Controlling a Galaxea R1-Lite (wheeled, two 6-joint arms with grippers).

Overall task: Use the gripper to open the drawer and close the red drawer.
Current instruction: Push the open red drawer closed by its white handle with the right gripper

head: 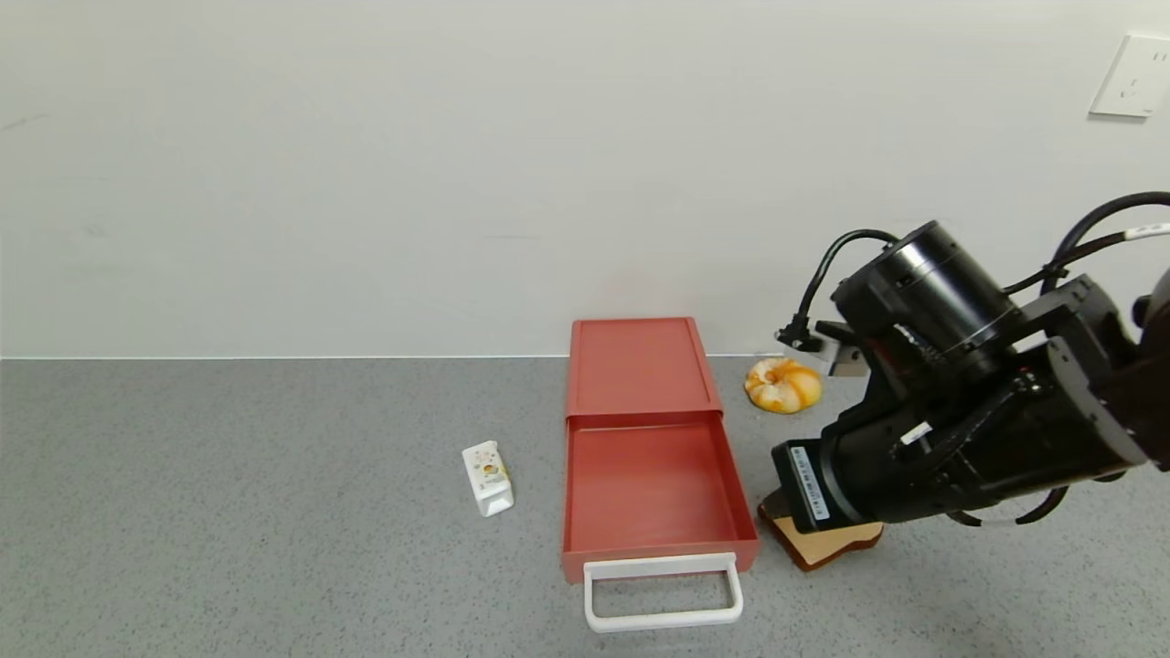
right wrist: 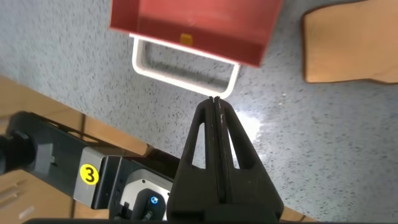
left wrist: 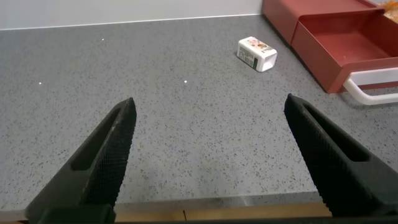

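The terracotta-red drawer box (head: 637,366) lies on the grey table with its drawer (head: 651,489) pulled out and empty. Its white loop handle (head: 663,589) points toward me. My right arm (head: 960,411) hangs over the table just right of the drawer; its fingertips are hidden in the head view. In the right wrist view the right gripper (right wrist: 214,99) is shut and empty, its tips just short of the handle (right wrist: 186,71) near one corner. My left gripper (left wrist: 208,106) is open and empty, high over bare table near the front edge, far left of the drawer (left wrist: 348,43).
A small white carton (head: 487,477) lies left of the drawer and also shows in the left wrist view (left wrist: 257,53). An orange-and-white bun (head: 782,385) sits right of the box. A toast-shaped slice (head: 823,539) lies under the right arm. A wall stands behind.
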